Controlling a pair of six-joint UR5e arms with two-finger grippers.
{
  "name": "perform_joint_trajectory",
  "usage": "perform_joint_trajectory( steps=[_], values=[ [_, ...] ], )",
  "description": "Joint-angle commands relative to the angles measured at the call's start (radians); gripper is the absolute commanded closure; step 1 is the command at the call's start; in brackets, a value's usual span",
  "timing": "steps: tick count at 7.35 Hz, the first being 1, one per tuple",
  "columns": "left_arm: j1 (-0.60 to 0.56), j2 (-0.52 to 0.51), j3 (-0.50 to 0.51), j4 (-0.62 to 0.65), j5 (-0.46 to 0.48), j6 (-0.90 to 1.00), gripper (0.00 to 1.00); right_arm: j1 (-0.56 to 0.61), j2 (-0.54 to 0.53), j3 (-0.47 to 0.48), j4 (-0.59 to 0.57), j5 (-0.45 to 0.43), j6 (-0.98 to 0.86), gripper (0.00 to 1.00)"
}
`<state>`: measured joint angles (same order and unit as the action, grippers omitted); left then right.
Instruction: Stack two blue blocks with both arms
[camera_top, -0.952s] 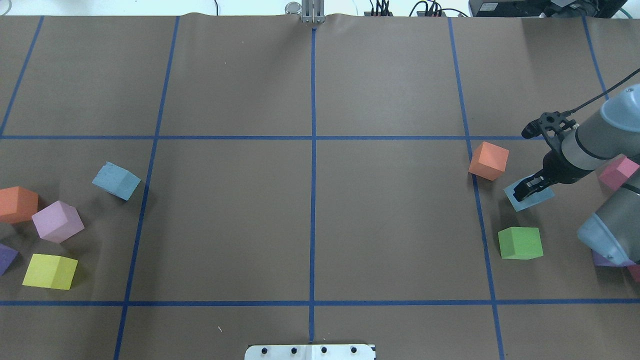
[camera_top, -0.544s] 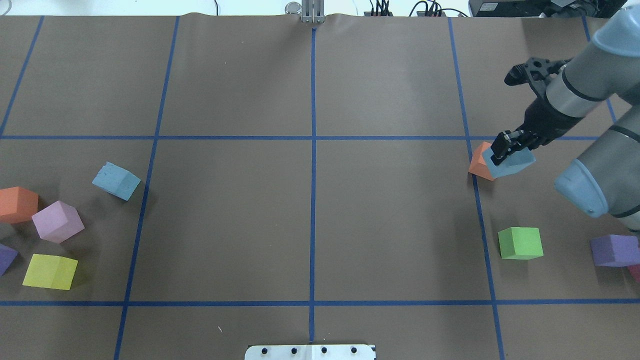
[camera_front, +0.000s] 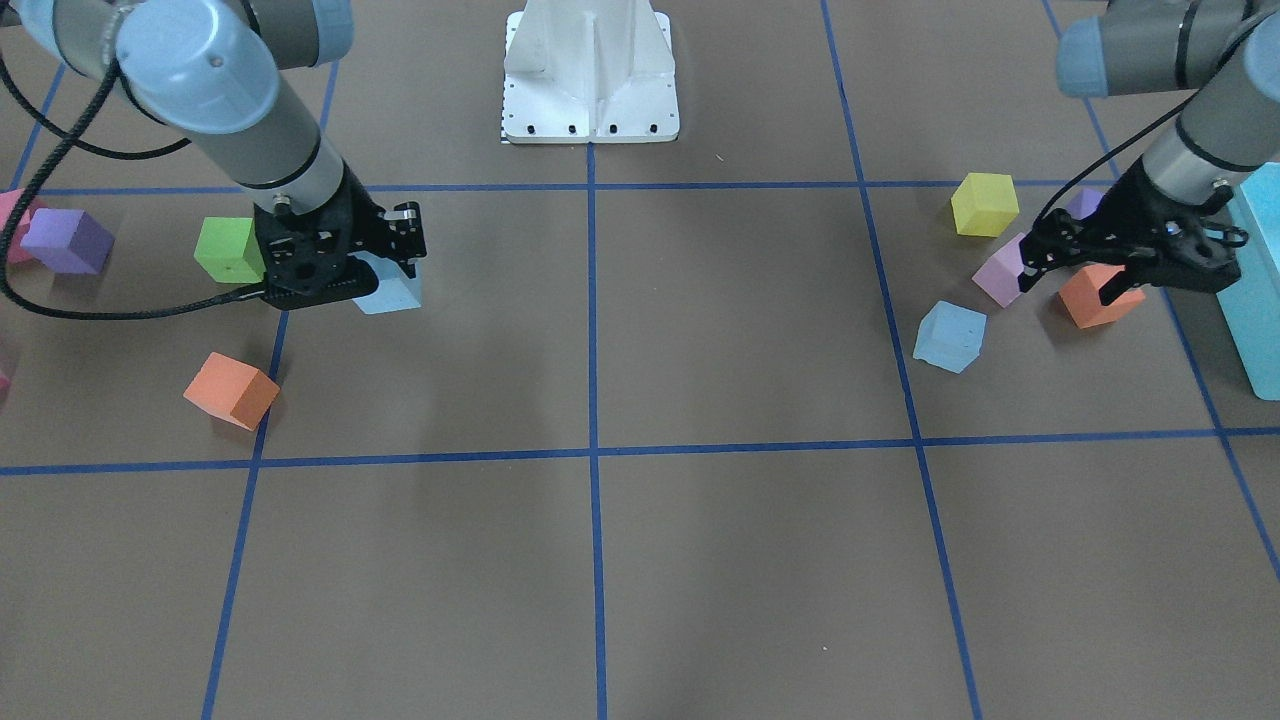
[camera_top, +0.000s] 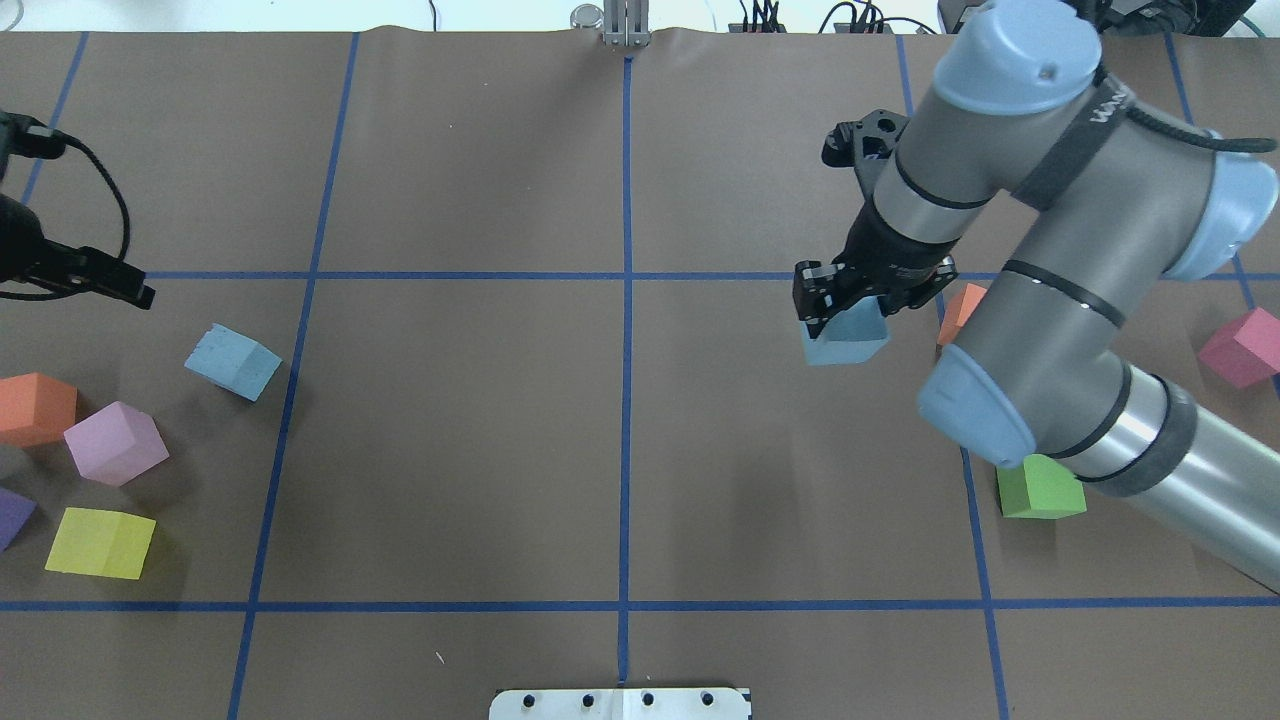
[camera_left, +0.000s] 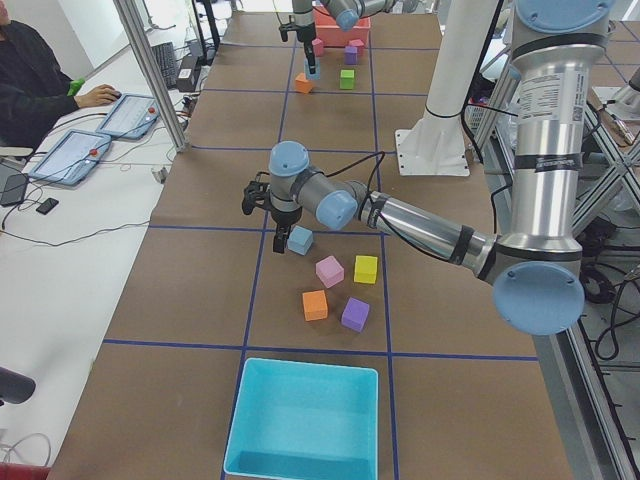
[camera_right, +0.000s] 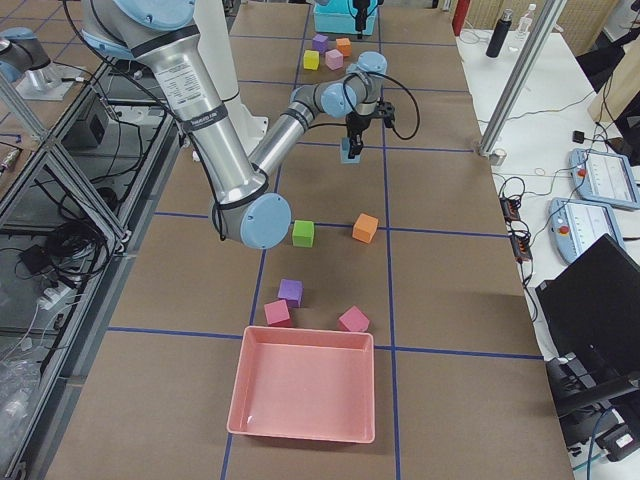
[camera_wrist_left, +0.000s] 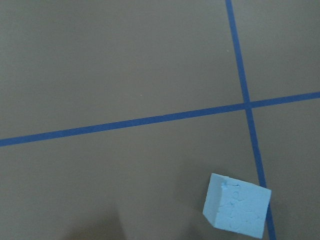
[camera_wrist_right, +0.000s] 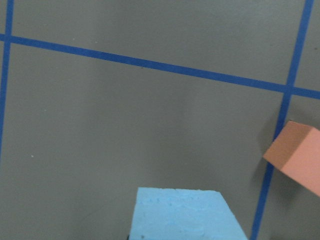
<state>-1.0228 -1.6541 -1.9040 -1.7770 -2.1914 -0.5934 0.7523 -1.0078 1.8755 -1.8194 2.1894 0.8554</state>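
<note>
My right gripper (camera_top: 843, 312) is shut on one pale blue block (camera_top: 846, 341) and holds it above the table, just left of the right-hand grid line; both also show in the front view, gripper (camera_front: 385, 262) and block (camera_front: 392, 291). The block fills the bottom of the right wrist view (camera_wrist_right: 185, 214). The second blue block (camera_top: 232, 362) lies tilted on the table at the left, also in the front view (camera_front: 950, 337) and the left wrist view (camera_wrist_left: 237, 206). My left gripper (camera_front: 1072, 283) is open and empty, raised above the table beside that block.
Orange (camera_top: 35, 408), lilac (camera_top: 115, 443), yellow (camera_top: 100, 543) and purple (camera_top: 12, 515) cubes lie near the second blue block. Orange (camera_top: 958, 310), green (camera_top: 1040, 490) and pink (camera_top: 1240, 347) cubes lie at the right. A turquoise bin (camera_left: 300, 420) and a pink tray (camera_right: 305, 390) stand at the table ends.
My right gripper lifted the blue block off the table and carried it left past the orange cube. My left gripper has come into view at the left edge.
</note>
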Motion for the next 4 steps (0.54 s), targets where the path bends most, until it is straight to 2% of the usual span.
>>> perform_joint_trajectory(
  steps=[1, 2, 4],
  values=[
    [0.101, -0.076, 0.05, 0.054, 0.042, -0.011, 0.02, -0.111, 0.122, -0.062, 0.002, -0.084, 0.17, 0.52],
    [0.104, -0.114, 0.112, 0.048, 0.041, -0.008, 0.02, -0.141, 0.164, -0.097, 0.002, -0.097, 0.219, 0.52],
    [0.124, -0.136, 0.196, -0.011, 0.051, 0.003, 0.02, -0.194, 0.227, -0.246, 0.171, -0.147, 0.417, 0.52]
  ],
)
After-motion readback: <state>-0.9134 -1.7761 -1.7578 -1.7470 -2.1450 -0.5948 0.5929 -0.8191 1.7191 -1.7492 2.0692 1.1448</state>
